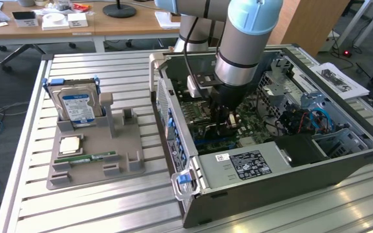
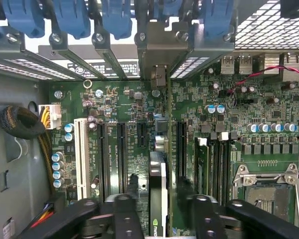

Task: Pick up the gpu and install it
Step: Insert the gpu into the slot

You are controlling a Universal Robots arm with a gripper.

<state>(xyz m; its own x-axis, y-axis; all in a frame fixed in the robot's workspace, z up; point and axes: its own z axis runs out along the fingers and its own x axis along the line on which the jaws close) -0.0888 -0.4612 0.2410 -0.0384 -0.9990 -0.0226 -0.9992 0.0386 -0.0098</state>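
Gpu [image 2: 158, 194] stands edge-on in the motherboard [image 2: 119, 104] slot between parted, untouching fingers [image 2: 127, 211].

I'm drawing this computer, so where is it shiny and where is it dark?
Exterior view: daylight gleams off the metal table, while the arm shades the motherboard inside the case. Wrist view: white light glares through the rear slots beside the blue latches; the motherboard below is evenly lit.

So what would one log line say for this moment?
arm: inside computer case | gripper: open, astride gpu | gpu: upright on edge on motherboard | hard drive: in holder
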